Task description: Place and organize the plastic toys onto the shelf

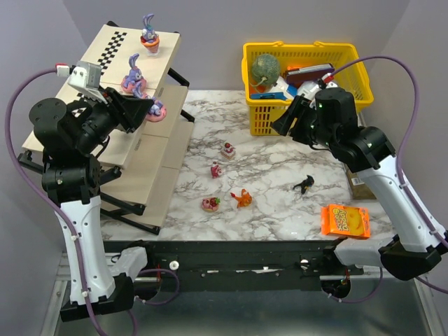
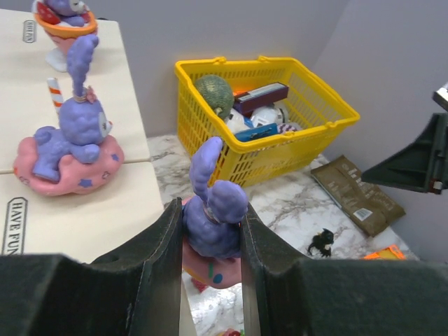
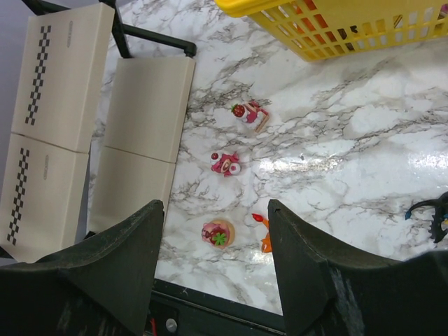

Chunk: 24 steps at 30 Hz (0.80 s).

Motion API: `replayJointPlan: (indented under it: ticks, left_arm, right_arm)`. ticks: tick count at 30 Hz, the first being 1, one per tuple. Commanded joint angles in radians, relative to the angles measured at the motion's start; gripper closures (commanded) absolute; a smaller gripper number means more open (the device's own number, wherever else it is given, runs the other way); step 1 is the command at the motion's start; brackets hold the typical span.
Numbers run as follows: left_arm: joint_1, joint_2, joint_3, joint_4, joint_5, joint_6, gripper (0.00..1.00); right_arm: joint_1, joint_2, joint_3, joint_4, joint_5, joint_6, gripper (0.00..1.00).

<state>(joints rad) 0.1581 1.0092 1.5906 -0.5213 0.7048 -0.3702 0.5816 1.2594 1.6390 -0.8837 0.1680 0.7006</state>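
Observation:
My left gripper [image 2: 212, 234] is shut on a purple rabbit on a pink doughnut [image 2: 213, 210], held at the right edge of the shelf's [image 1: 157, 161] top tier. A second doughnut rabbit [image 2: 73, 143] sits on that tier. A rabbit in an orange cup [image 1: 148, 33] stands on the top tier. Loose toys lie on the marble: two red-pink ones [image 3: 250, 114] [image 3: 226, 163], a pink one on a round base [image 3: 218, 233], an orange one [image 1: 242, 199] and a black one [image 1: 303, 185]. My right gripper [image 3: 215, 210] hangs open above them with nothing between its fingers.
A yellow basket [image 1: 301, 50] holding a green ball and boxes stands at the back right. An orange snack packet [image 1: 345, 220] lies at the front right. A brown packet [image 2: 357, 196] lies by the table's right edge.

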Motion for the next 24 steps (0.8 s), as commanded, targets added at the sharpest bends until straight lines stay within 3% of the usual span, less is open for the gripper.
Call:
replayJointPlan:
  ticks: [1, 11, 24]
  left_arm:
    - [0.041, -0.043, -0.035, 0.127, 0.154, -0.101, 1.00]
    - [0.165, -0.096, -0.158, 0.188, 0.222, -0.208, 1.00]
    - [0.372, -0.110, -0.175, 0.231, 0.311, -0.292, 1.00]
  right_arm:
    - [0.000, 0.017, 0.044, -0.003, -0.015, -0.035, 0.31]
    - [-0.015, 0.038, 0.019, 0.008, -0.022, -0.081, 0.30]
    - [-0.085, 0.055, -0.149, 0.126, 0.116, -0.306, 0.29]
